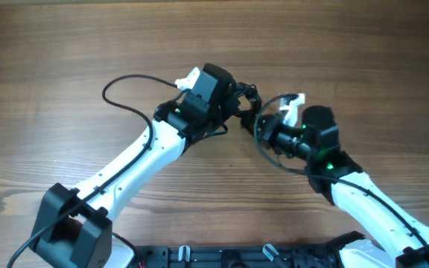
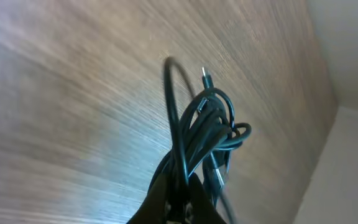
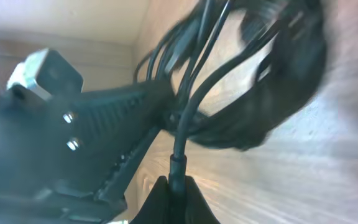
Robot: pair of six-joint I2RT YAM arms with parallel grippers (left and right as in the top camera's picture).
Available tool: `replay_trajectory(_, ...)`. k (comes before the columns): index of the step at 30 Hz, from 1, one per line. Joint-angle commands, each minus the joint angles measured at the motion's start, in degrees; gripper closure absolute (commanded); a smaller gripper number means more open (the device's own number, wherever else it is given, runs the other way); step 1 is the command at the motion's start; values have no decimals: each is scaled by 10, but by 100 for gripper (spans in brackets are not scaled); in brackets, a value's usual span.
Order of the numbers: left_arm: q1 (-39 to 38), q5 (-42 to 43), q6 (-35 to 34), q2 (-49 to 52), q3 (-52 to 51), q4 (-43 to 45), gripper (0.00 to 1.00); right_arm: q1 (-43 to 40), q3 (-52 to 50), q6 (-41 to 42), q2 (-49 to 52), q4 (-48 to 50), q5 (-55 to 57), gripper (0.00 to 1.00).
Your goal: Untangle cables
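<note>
- The left gripper (image 2: 178, 200) is clenched on the cables (image 2: 205, 134). Its fingers (image 2: 155, 203) meet around several black strands with almost no gap.
- The right gripper (image 3: 174, 194) is clamped too. Its fingers (image 3: 155, 205) pinch one strand just below a thicker collar, and that strand runs up into the same bundle.
- From overhead the left gripper (image 1: 237, 104) and right gripper (image 1: 264, 128) sit just beside each other, with the cables (image 1: 249, 97) bunched between them about mid-desk.
- One thin loop (image 1: 275, 159) beside the right arm is the arm's own cable, not part of the bundle.
- A plug (image 2: 205, 76) pokes out of the top of the knot in the left wrist view.
- The right wrist view is badly blurred. The bundle (image 3: 260, 81) reads as a dark mass, and I cannot tell how the strands cross.
- From overhead both grippers cover most of the knot, so its shape is hidden.
- The desk (image 1: 65, 45) has bare wood toward the far edge and both far corners. The arms fill the near side.
</note>
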Motion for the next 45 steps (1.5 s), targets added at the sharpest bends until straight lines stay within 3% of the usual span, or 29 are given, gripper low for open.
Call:
replay_trajectory(1,11,72,308,-18,10,2,96,-66,5,-43,0,6,-103,96)
replay_trajectory(3,6,144,419,-18,10,5,96,-81,5,-44,0,5,-116,96)
replay_trajectory(6,-7,223,492,-18,10,21,96,-82,5,-71,0,-6,-86,96)
replay_trajectory(11,-10,274,488,-34,10,57,96,-82,5,-72,3,-94,-19,95)
replay_trajectory(15,-10,340,488,-42,10,54,96,-82,5,-71,4,-93,28,96)
replay_trajectory(17,-10,357,451,-42,10,64,96,-82,5,-71,4,-90,25,95)
replay_trajectory(19,-10,356,404,-42,10,94,96,-81,5,-72,5,-90,21,83)
replay_trajectory(20,-10,346,385,-42,10,104,96,-82,5,-73,5,-88,19,72)
replay_trajectory(22,0,298,335,-42,10,104,96,-89,5,-94,3,-76,2,41)
replay_trajectory(24,35,249,251,-42,10,84,96,-125,5,-107,-10,-60,-56,4)
replay_trajectory(28,109,245,70,-42,10,66,96,-195,5,-122,-22,-73,-90,0)
replay_trajectory(30,123,246,39,-42,10,62,96,-198,5,-123,-21,-90,-91,0)
replay_trajectory(32,122,251,39,-42,10,60,96,-193,5,-178,-15,-91,-91,0)
replay_trajectory(33,120,272,74,-42,10,63,96,-193,4,-213,-10,-93,-91,0)
replay_trajectory(36,122,416,304,-42,10,75,96,-193,4,-256,0,-86,-93,0)
replay_trajectory(38,125,538,441,-42,10,73,96,-193,4,-372,0,-57,-168,0)
replay_trajectory(41,123,553,473,-42,10,73,96,-193,4,-424,0,0,-301,0)
replay_trajectory(43,123,586,478,-42,10,74,96,-193,4,-435,0,4,-303,3)
replay_trajectory(45,123,606,486,-42,10,73,96,-193,4,-437,0,5,-305,17)
